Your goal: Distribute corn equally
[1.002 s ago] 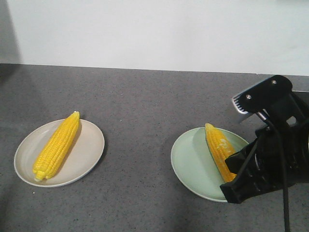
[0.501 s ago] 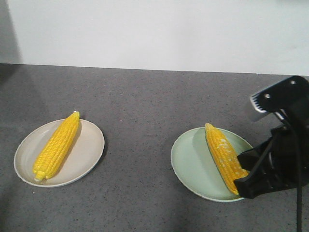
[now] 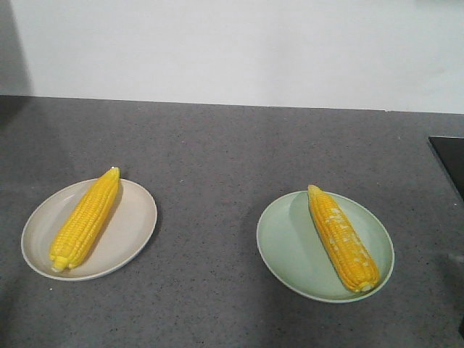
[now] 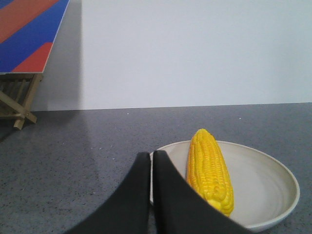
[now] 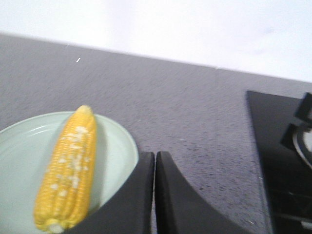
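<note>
We see the grey countertop [image 3: 217,145] filling the front view, a beige plate [image 3: 134,225] at lower left and a green plate [image 3: 290,246] at lower right. Each bears one corn cob: plain yellow [image 3: 85,217] at left, white-flecked [image 3: 341,235] at right. We judge the split even as shown, so no further carry seems called for. Left gripper [image 4: 151,161] and right gripper [image 5: 155,161] have fingers pressed together, empty.

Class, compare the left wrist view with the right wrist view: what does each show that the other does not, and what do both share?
Only the left wrist view shows the beige plate with an all-yellow cob and a wooden stand. Only the right wrist view shows the green plate, a cob with whitish patches and a black stovetop. Both show a shut hand, left and right, above the grey counter.
</note>
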